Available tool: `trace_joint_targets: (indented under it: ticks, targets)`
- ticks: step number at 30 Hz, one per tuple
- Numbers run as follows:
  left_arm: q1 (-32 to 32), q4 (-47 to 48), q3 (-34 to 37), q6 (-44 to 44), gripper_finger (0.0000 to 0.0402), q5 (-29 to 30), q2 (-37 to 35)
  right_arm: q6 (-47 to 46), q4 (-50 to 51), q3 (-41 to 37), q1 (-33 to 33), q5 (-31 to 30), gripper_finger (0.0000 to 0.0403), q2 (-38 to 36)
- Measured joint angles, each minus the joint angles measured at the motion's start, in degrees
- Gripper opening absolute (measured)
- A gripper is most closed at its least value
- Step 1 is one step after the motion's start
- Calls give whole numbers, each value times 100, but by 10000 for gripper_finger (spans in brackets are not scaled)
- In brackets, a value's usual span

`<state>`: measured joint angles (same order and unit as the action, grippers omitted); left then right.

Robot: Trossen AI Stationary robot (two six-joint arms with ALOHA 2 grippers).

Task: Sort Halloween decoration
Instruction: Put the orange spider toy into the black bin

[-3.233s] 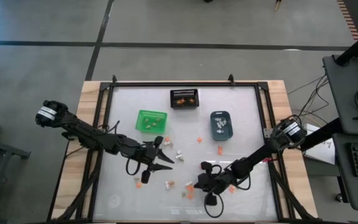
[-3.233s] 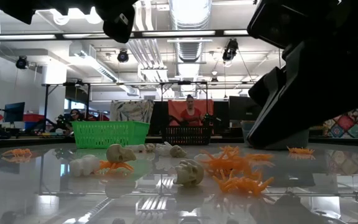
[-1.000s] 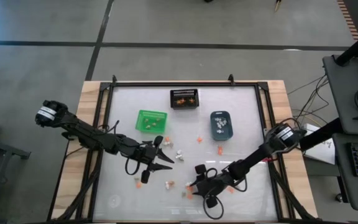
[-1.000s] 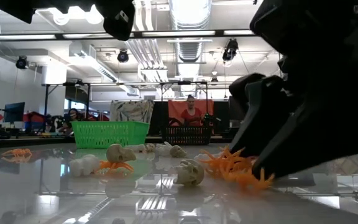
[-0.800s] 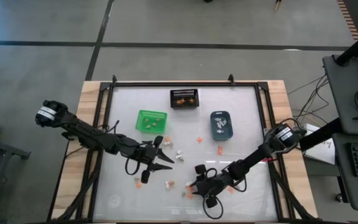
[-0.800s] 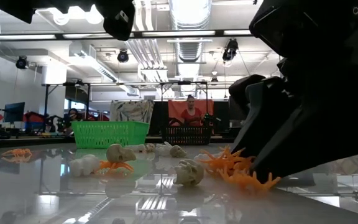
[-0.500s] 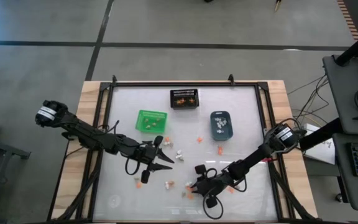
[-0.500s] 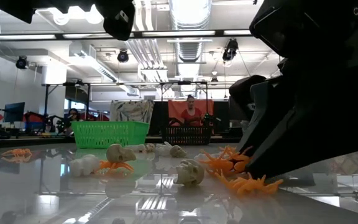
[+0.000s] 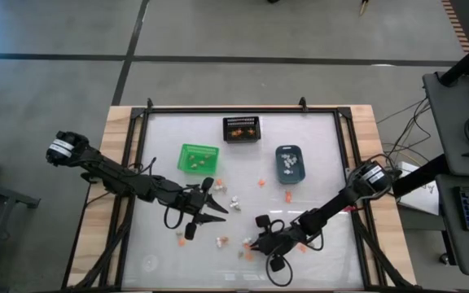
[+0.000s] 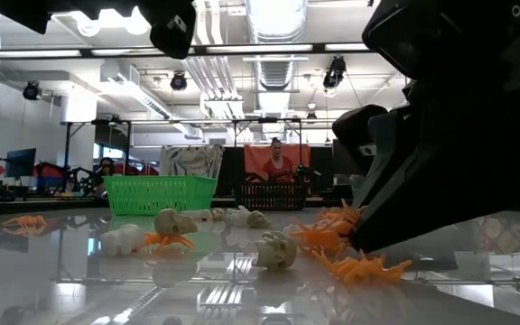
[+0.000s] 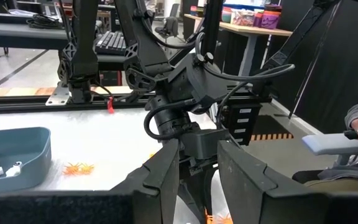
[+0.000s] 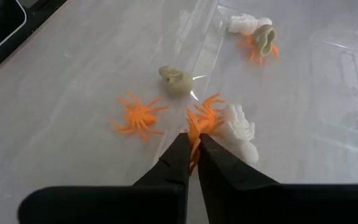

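Note:
The decorations are tiny trinkets scattered on the white table's near middle (image 9: 226, 240). In the right wrist view I see orange spiders (image 12: 138, 116), a tan skull (image 12: 175, 81) and a white skeleton hand (image 12: 240, 129). My right gripper (image 9: 252, 242) is low over this cluster and shut on an orange spider (image 12: 194, 134). A second spider (image 10: 364, 265) lies flat just in front of it. My left gripper (image 9: 210, 205) hovers open left of the cluster, touching nothing. My right gripper pinches an orange spider (image 12: 195, 138) between its two fingertips (image 12: 180, 152), slanting down at it from the table's right. Only a narrow part of the spider shows between the tips, and its legs spread beyond them. I cannot tell whether it is clear of the table.
Three small bins stand farther back: green (image 9: 197, 157), black mesh (image 9: 241, 129) and blue-grey (image 9: 290, 163). Lone spiders lie near the blue-grey bin (image 9: 260, 182). More skulls and spiders lie by the left gripper (image 10: 174, 226). A person sits beyond the far edge (image 10: 276, 161).
The right gripper has edged a little into the spider cluster. The orange spiders have come apart: one has slid toward the near edge and lies flat, and another now sits up against the fingertips. The left arm has kept still.

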<state>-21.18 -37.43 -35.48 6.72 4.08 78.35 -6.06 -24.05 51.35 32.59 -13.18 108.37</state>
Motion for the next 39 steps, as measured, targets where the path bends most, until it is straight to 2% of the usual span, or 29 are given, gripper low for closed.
trace_joint_targets:
  ticks: [7, 11, 15, 21, 29, 35, 39]
  targets:
    - [-1, -109, 0, -17, 94, -2, -195, 9, 603, -3, 0, 11, 17, -523]
    - [-10, 79, -1, -165, 94, -4, -496, -57, 964, -3, -85, 7, 17, -1244]
    - [-12, 477, 0, -410, 94, -4, -783, -211, 1160, -2, -487, -157, 17, -1953]
    - [10, 980, 0, -1064, 94, 322, -1263, -385, 1540, -2, -1709, -336, 17, -2613]
    - [336, 1792, 0, -2108, 94, 818, -2131, 71, 1578, -2, -3736, -271, 17, -2729]
    - [968, 2302, 0, -2271, 94, 828, -2551, 64, 1486, -2, -5204, 239, 17, -2729]
    - [1295, 2478, 0, -2257, 94, 810, -2549, 54, 1209, -2, -5799, 765, 17, -2629]
